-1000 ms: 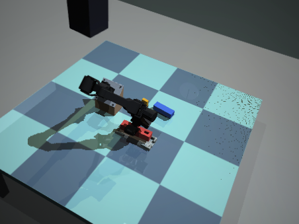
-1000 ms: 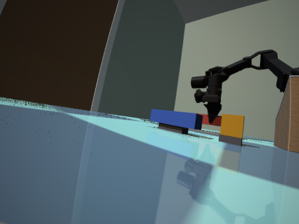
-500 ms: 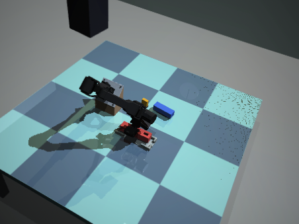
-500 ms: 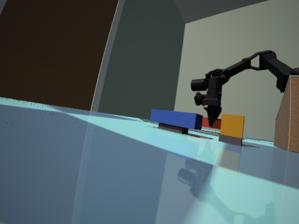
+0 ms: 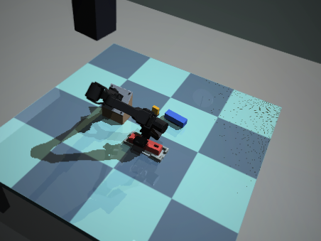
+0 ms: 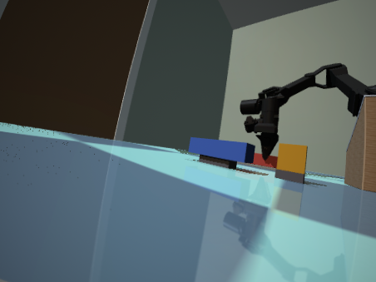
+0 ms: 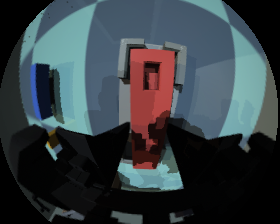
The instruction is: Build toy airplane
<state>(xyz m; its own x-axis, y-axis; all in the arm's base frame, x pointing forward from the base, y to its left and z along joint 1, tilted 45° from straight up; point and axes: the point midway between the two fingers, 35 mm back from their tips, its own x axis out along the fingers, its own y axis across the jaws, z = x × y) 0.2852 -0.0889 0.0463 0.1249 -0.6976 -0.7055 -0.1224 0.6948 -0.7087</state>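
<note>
The red fuselage (image 5: 150, 144) (image 6: 258, 160) (image 7: 145, 107) lies lengthwise in the grey cradle (image 5: 165, 155) (image 7: 123, 60), between its raised corner walls. It looks low and level; its underside is hidden. Its front socket is empty; the tail socket is hidden in shadow. My gripper (image 5: 140, 142) (image 6: 266, 158) (image 7: 148, 126) is open, pointing down, with one finger on each side of the fuselage and small gaps beside it. The blue wing (image 5: 175, 118) (image 6: 220, 148) (image 7: 42, 95) and the orange tail fin (image 5: 155, 109) (image 6: 292, 157) (image 7: 52, 139) stand apart from it, on supports.
The wing's dark support (image 6: 217, 162) and the fin's grey support (image 6: 289, 176) stand on the checkered table (image 5: 199, 175). The arm's box-shaped base (image 5: 118, 114) (image 6: 369, 147) is beside them, and the arm reaches over from it, close by the fin.
</note>
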